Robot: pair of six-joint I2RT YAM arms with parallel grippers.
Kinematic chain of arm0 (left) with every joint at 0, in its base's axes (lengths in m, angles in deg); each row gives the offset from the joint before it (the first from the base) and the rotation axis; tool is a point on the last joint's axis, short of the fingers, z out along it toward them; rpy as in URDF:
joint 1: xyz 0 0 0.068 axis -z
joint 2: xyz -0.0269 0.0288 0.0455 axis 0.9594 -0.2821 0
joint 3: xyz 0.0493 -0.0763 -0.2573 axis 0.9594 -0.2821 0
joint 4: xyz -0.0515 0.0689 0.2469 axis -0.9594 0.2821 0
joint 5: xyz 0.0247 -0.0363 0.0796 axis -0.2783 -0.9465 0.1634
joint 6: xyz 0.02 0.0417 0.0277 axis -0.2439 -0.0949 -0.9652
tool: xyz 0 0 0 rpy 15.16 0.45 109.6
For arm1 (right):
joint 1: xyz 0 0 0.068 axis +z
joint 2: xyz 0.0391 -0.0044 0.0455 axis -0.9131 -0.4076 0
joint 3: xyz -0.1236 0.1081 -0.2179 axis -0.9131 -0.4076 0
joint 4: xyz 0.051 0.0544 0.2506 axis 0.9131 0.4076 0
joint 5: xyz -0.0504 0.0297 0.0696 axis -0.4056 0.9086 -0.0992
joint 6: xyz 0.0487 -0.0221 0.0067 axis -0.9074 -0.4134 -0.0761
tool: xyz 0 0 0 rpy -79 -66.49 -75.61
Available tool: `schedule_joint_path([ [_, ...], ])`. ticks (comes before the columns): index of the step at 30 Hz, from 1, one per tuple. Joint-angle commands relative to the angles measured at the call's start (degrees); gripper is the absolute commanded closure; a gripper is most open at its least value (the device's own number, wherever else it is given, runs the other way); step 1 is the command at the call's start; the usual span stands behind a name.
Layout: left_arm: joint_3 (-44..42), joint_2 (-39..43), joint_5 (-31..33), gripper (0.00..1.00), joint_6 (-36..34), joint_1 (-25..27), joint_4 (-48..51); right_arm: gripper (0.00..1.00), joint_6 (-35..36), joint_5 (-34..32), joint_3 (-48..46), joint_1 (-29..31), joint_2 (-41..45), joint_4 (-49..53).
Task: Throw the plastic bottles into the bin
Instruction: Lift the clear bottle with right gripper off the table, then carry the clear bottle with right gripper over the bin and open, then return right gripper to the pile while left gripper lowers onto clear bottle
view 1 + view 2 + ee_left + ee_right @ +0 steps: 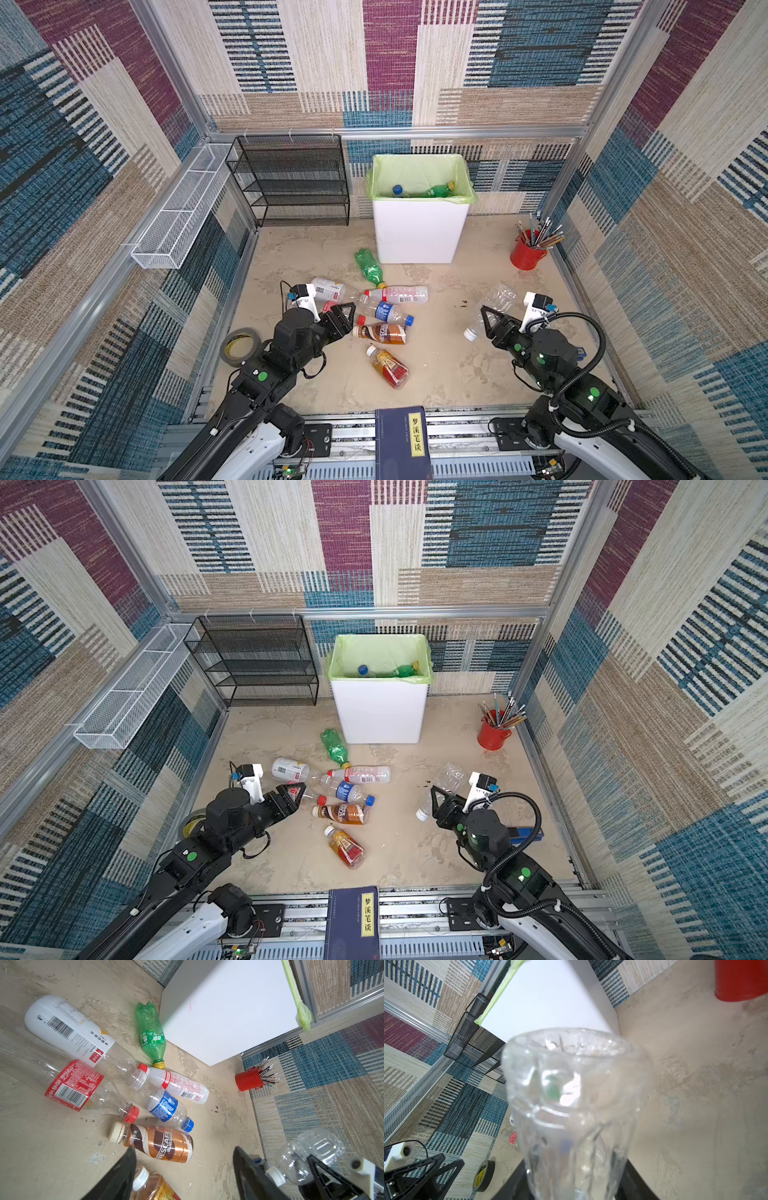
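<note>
Right gripper (pixel 489 322) is clamped on a clear bottle (pixel 498 301). Its jaws pinch the body nearer the white-cap end, and the base points far-right, to the right of the bin (pixel 419 237). The bottle is at the right of the table (pixel 449 374), on the near side of the bin and well apart from it. You can't tell if it's clear of the surface.

Treat it as empty thin plastic: very light, slick, dents under a squeeze. The stiffer shoulder by the cap is your best hold, and light force should do.

Right arm comes in from near right, elbow bent, wrist angled far-left. Left gripper (pixel 344 313) hangs over the near-left edge of the loose bottles (pixel 386 311) mid-table, jaws about half apart, nothing between them. Two bottles lie in the bin already.
</note>
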Motion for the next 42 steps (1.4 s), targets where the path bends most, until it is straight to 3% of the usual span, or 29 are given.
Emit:
schedule_joint_path([
  [1,1.2,0.2,0.3,0.26,-1.6,0.0,-1.7,0.46,5.3,-2.1,3.6,-0.1,-4.3,-9.4],
  [8,2.7,1.4,1.6,0.26,-2.1,0.0,-0.3,0.44,13.6,1.1,17.7,-1.7,-20.0,-19.6],
  [12,2.9,2.5,2.9,0.25,-2.1,0.0,-0.6,0.42,17.7,6.5,36.8,-6.4,-35.1,-23.3],
  [15,3.2,2.6,3.8,0.25,-1.7,-0.1,-1.0,0.30,19.7,11.6,65.2,-11.4,-53.5,-19.7],
  [17,3.8,2.1,4.1,0.26,-1.7,0.0,-1.1,0.16,20.4,11.7,95.8,-13.0,-68.8,-7.2],
  [19,4.7,1.5,4.4,0.25,-2.2,-0.1,-0.7,0.08,19.2,9.4,133.9,-13.5,-85.6,9.4],
  [20,4.9,1.4,4.5,0.25,-2.3,-0.1,-0.7,0.05,17.4,9.2,141.9,-14.2,-88.1,11.6],
  [23,4.3,1.8,5.0,0.25,-1.8,-0.1,-1.6,0.01,12.8,8.5,103.2,-15.3,-66.9,-8.7],
  [24,4.0,1.8,5.2,0.24,-1.8,-0.2,-1.8,0.01,13.1,7.9,98.2,-15.3,-63.8,-12.2],
  [28,3.1,1.6,4.6,0.24,-1.3,-0.1,-3.2,0.01,18.9,6.3,106.8,-15.3,-63.9,-2.0],
  [30,3.0,1.0,4.1,0.24,-1.4,-0.1,-3.9,0.00,20.4,5.8,104.8,-15.3,-61.6,-0.4],
  [35,2.1,-0.2,3.1,0.24,-1.7,-0.3,-6.2,0.01,18.1,3.8,87.0,-15.3,-51.1,2.9],
  [42,0.7,0.7,3.2,0.23,-1.0,-1.1,-4.6,0.01,6.4,6.1,58.1,-15.3,-39.5,10.4],
])
